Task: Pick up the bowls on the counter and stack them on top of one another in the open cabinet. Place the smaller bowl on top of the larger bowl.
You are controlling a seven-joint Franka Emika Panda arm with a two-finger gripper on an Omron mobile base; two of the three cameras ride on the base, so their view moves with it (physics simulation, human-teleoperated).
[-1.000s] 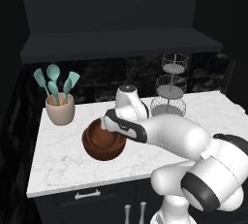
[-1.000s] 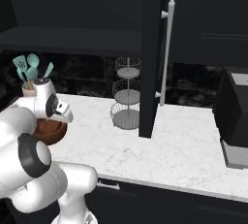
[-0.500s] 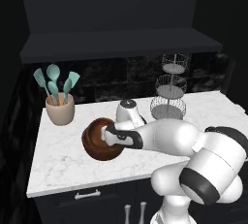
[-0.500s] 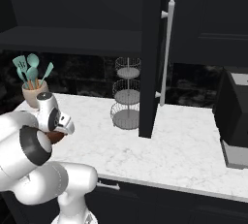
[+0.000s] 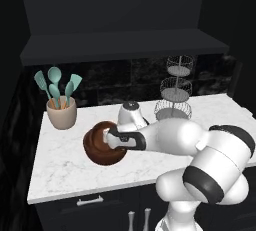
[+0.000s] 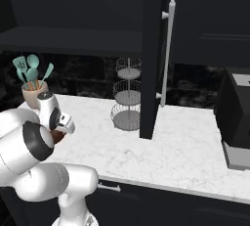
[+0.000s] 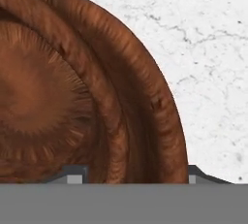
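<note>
The round, shiny, reddish-brown wooden bowls sit on the white marble counter (image 5: 60, 170), not far from the beige crock of teal spatulas (image 5: 61, 112). I can see two brown bowls, the small one sitting inside the big one. The robot's two-finger gripper (image 5: 111, 139) is low over the bowls' right side. In the hand view, the thick rounded rims run up between the two small dark finger tips (image 7: 73, 174), one tip inside the bowls and one outside over the marble. So the fingers look apart, with the rims between them, but I cannot tell if they are squeezing them yet. I think each bowl is hard and stiff, not too heavy, and its shiny skin may be slippery. The rim looks like the best place to hold, pinched well down. The black open cabinet shelf (image 5: 125, 42) waits up above.
</note>
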